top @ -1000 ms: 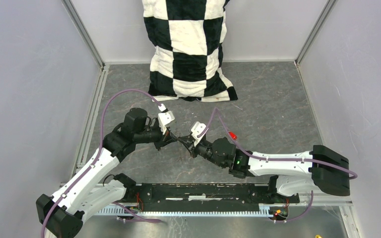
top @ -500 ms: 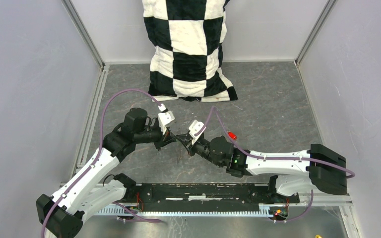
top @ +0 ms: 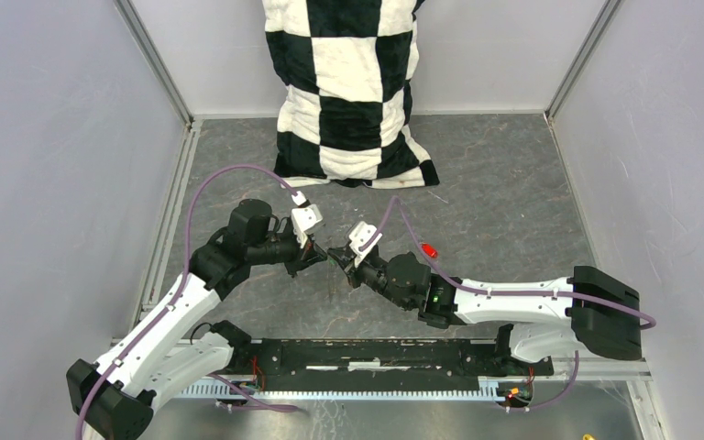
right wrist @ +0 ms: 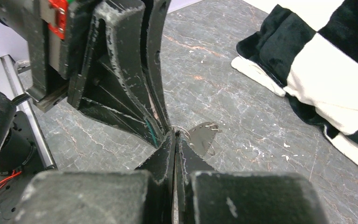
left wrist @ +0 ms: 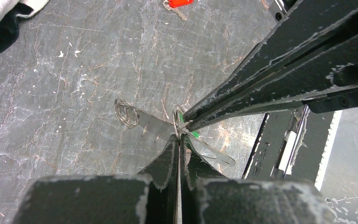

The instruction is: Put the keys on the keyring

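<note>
Midair, the left end effector and right end effector sat tip to tip above the marbled grey tabletop.
Both were pressed together at the silvery keyring wire and the green-headed key — which pinched which, unclear; the red-headed key lay apart, a plush checkered cushion behind, arms angled inward.

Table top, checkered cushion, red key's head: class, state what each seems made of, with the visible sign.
Table top: stone or stone-look laminate, matt grey with pale veins. Checkered cushion: plush fabric, fuzzy pile, soft folds. Red key's head: probably plastic, bright uniform colour.
</note>
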`<action>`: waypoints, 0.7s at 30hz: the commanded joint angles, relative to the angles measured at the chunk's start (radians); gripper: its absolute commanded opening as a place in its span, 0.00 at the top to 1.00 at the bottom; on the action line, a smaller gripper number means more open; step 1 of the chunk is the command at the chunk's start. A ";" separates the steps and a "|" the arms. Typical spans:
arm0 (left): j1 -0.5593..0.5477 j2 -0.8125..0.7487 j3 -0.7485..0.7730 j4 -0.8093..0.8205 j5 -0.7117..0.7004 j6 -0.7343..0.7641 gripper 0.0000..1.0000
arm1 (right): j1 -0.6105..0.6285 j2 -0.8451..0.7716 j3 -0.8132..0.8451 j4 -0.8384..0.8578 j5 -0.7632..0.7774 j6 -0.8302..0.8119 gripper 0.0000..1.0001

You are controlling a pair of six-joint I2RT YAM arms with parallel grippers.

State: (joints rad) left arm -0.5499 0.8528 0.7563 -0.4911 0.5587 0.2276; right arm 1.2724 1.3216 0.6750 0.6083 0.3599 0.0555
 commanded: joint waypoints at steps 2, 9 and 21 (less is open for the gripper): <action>-0.002 -0.021 0.009 0.048 0.048 -0.020 0.98 | -0.007 -0.024 0.017 0.013 0.065 0.000 1.00; -0.002 -0.027 0.004 0.048 0.065 -0.018 0.98 | -0.014 -0.030 0.012 0.015 0.067 0.010 1.00; -0.002 -0.030 -0.006 0.034 0.079 0.007 0.98 | -0.018 -0.047 -0.002 0.046 0.041 0.018 1.00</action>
State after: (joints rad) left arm -0.5495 0.8402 0.7521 -0.4751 0.5797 0.2279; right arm 1.2667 1.3083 0.6716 0.5888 0.3931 0.0669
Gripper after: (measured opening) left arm 0.034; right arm 0.004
